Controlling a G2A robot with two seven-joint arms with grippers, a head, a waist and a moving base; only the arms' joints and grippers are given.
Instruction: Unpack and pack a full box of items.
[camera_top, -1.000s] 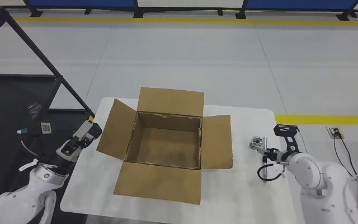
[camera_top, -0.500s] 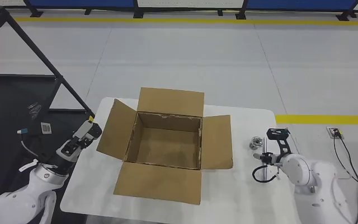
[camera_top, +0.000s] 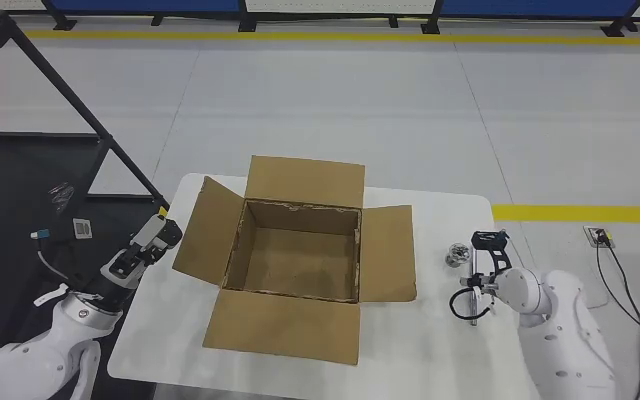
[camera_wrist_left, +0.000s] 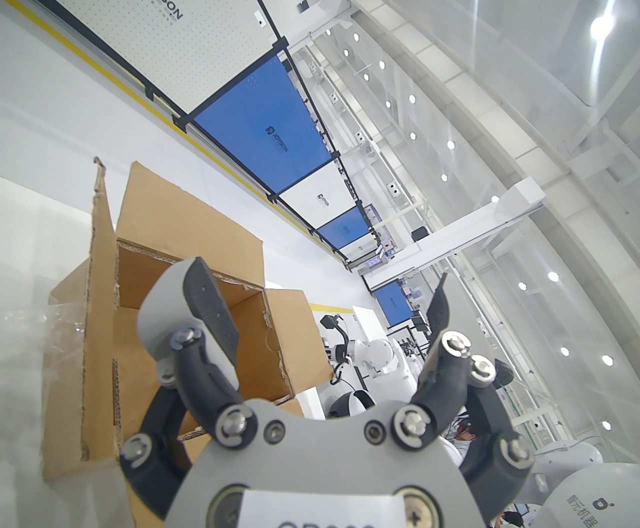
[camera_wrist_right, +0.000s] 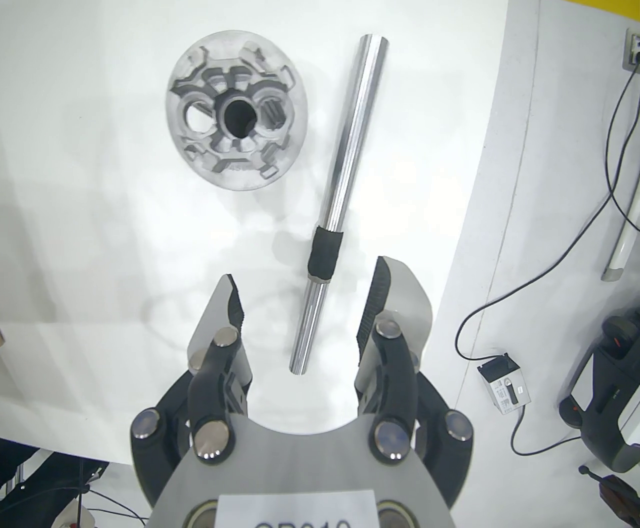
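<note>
Over the white table (camera_top: 440, 330) beside the open brown cardboard box (camera_top: 300, 262), the right gripper (camera_wrist_right: 306, 282) hovered, jaws apart, astride the silver metal rod (camera_wrist_right: 350, 145), seemingly aligned to grasp it for packing; the left gripper (camera_wrist_left: 320, 275) also gaped.

Logo print marks the wall panels (camera_wrist_left: 260, 125); the right end effector (camera_wrist_right: 305, 272) bears a cut-off label (camera_wrist_right: 297, 510).

box (camera_wrist_left: 190, 220): part hidden behind left gripper (camera_wrist_left: 320, 280) | disc (camera_top: 457, 254): too small from above for detail | box near inner wall: hidden from above
</note>
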